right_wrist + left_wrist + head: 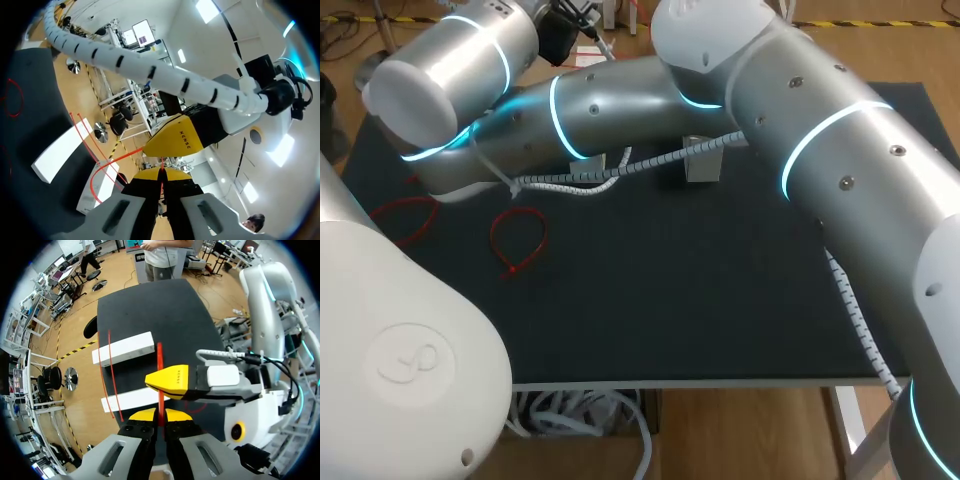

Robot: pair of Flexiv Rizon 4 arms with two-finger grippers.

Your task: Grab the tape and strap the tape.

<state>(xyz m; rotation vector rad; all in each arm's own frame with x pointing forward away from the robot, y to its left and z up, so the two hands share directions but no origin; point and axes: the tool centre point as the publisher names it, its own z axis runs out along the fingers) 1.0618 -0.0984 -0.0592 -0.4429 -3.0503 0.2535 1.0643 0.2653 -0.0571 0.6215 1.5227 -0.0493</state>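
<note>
Head view: the left arm (400,350) and the right arm (840,170) cross over the dark bench (700,300) and cover both hands, so neither the grip nor the held tape shows here. Two red loops (518,243) lie apart on the bench's left part.

Left wrist view: the left hand (160,416) is drawn narrow, pinching a thin red tape (159,360) that runs straight ahead from between its tips. The right hand (169,382) sits just ahead, its yellow tip across the same tape. Two white blocks (125,348) lie beyond on the bench, with a red strip (116,380) across both. Whether that strip belongs to the held tape I cannot tell.

Right wrist view: the right hand (161,175) is also narrow, with a thin red line of tape between its fingers and the left hand (175,141) just ahead. Past them the tape curves down towards the blocks.

The grab looks done, with both hands on the tape. The strapping seems to remain, since I see no closed loop in the held piece. Its ends are hidden or too thin to make out.
</note>
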